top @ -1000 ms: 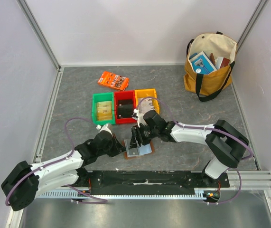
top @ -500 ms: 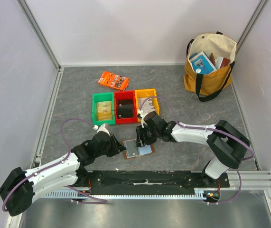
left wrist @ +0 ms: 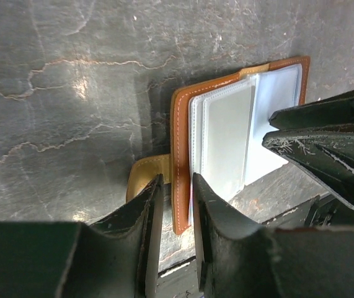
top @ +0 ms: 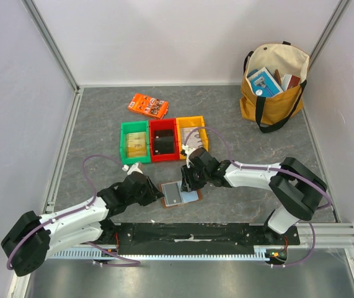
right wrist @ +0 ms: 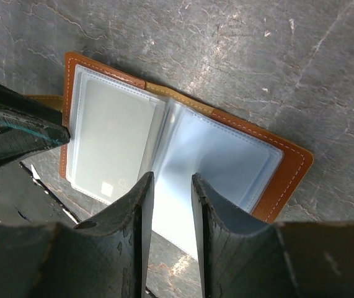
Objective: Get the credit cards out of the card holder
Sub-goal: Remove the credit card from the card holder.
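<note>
left pincer (left wrist: pixel 175 185): jaws a narrow way apart, tips down at the worktop, one finger on each side of the stitched brown edge at the card holder's left end. the outer finger is right at the tan strap.
right pincer (right wrist: pixel 170 180): comes in from the right, jaws narrow, tips down on the clear leaves close by the fold. pale blue shows in the gap, and i cannot tell whether a leaf is caught there.
card holder (right wrist: pixel 226 152): lies open and flat on the worktop, inside up, near the front edge. it is between the two pincers and just in front of the red bin. it has a brown leather rim, pale blue lining and clear sleeves.
tan strap (left wrist: pixel 141 178): pokes out from under the left cover, flat on the worktop.
credit card (right wrist: pixel 111 139): one silvery grey card sits inside the left clear sleeve, with a small pale square near one corner. from above it looks dark grey.
worktop (top: pixel 257 143): dark grey, veined like stone.
green bin (top: pixel 123 143), red bin (top: pixel 163 121), yellow bin (top: pixel 190 118): side by side in a touching row beyond the card holder. their contents are too small to tell.
orange box (top: pixel 147 105): lies flat beyond the green bin, apart from it.
tote bag (top: pixel 269 105): mustard and cream, stands at the far right, well apart, with books or boxes sticking out of the top.
</note>
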Robot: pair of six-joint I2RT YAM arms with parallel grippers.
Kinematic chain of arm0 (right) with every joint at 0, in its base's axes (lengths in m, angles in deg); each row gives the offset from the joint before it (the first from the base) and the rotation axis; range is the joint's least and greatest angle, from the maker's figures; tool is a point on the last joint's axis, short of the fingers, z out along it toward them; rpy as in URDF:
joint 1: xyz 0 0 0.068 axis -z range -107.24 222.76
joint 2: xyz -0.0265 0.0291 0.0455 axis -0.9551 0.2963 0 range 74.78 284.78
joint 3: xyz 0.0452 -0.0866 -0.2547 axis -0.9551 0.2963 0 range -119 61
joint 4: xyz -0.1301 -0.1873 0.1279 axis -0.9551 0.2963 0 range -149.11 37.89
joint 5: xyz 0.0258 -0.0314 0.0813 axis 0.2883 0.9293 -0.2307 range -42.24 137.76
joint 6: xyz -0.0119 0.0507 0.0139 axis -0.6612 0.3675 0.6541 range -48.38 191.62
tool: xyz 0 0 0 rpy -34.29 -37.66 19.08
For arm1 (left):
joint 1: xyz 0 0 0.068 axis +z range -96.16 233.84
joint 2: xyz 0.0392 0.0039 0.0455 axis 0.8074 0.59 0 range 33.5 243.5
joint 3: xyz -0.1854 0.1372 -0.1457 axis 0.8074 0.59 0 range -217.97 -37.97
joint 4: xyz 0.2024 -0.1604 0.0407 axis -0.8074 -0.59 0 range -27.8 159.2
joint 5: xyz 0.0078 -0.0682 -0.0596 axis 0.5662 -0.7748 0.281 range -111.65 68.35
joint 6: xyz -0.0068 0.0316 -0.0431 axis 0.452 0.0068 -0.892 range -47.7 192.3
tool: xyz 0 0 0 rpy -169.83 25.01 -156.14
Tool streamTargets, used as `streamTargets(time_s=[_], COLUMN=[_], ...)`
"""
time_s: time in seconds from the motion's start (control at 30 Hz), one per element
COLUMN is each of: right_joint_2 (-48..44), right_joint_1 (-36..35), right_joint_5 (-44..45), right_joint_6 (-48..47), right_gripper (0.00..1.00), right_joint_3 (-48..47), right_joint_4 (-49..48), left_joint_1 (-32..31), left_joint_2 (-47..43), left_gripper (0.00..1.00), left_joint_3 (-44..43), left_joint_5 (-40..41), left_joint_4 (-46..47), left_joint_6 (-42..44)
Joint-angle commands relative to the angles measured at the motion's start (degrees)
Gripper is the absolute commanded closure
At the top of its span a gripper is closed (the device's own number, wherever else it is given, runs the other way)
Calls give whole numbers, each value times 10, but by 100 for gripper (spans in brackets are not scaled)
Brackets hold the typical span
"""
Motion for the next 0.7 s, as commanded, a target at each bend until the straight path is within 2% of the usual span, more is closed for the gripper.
streamTargets(time_s=[0.0,0.47,0.57,0.67], right_joint_2=[12,7,3,-18], right_joint_1=[0,0,0,0], right_joint_5=[12,-43,-46,-33], right_joint_6=[-8,-7,-7,-7], right_gripper=[62,63,63,54], right_joint_3=[15,17,16,9], right_joint_4=[-6,-32,-32,-24], left_joint_1=[2,1,0,1], left_joint_2=[-17,29,20,8], left_gripper=[70,75,80,89], left_joint_3=[9,6,9,9], left_joint_5=[39,11,3,7], left_joint_4=[20,58,78,78], left_joint_6=[-35,-16,-20,-21])
